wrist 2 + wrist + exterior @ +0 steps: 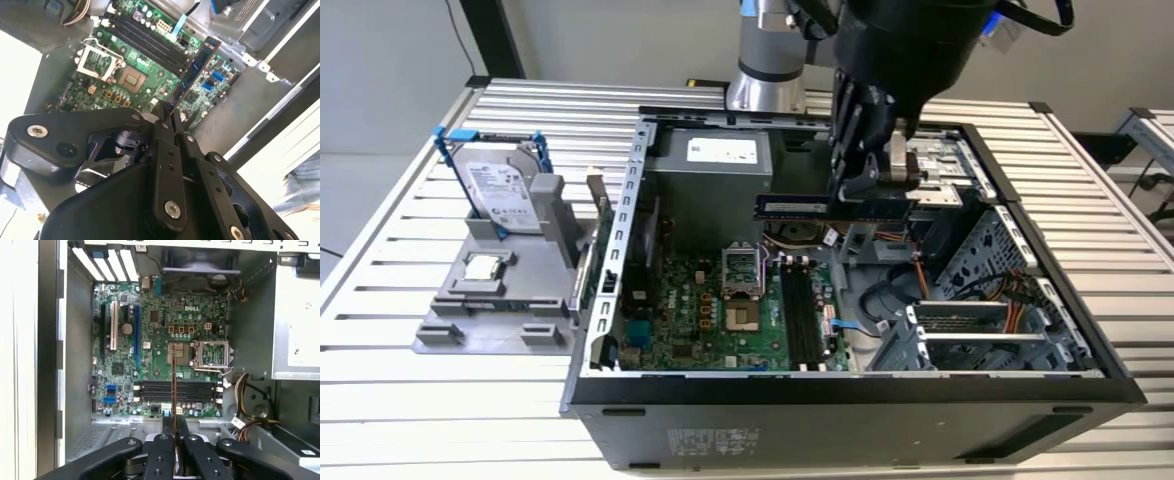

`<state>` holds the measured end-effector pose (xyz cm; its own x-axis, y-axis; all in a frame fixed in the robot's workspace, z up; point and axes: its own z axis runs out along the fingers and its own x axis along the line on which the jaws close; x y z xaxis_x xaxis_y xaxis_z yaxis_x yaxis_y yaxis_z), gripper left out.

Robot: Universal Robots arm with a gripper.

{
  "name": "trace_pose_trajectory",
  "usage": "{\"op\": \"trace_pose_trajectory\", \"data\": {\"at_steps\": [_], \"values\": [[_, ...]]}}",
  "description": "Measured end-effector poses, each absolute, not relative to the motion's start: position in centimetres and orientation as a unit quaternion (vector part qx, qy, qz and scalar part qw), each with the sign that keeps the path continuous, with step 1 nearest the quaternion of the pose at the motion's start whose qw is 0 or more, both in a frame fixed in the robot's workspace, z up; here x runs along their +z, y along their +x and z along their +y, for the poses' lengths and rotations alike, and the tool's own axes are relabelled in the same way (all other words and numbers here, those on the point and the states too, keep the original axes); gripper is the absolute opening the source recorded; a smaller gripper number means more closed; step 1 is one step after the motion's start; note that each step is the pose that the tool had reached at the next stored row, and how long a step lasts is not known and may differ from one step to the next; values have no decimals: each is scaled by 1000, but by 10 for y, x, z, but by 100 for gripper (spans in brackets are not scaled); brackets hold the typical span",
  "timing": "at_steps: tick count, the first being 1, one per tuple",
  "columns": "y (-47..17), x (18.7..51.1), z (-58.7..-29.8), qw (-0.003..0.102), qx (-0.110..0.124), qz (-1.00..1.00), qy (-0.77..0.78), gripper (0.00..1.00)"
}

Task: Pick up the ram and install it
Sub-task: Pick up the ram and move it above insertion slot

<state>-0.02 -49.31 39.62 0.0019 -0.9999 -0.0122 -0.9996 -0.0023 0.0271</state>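
Observation:
The ram is a long thin stick held level in the air above the open computer case, over the motherboard. My gripper is shut on the middle of it. In the first wrist view the ram shows edge-on between the fingers of my gripper, hanging over the black memory slots. In the second wrist view the ram sticks out from my gripper beside the memory slots. The slots in the exterior view lie well below the stick.
Outside the case at the exterior view's left, a grey fixture carries a silver hard drive in a blue frame and a small square processor. Inside the case are the power supply, an open processor socket and drive cages.

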Motion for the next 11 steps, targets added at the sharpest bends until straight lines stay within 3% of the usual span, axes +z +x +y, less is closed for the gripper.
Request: {"op": "trace_pose_trajectory", "data": {"at_steps": [11], "values": [[20, 396, -493, 6, -14, -705, 710, 0]]}}
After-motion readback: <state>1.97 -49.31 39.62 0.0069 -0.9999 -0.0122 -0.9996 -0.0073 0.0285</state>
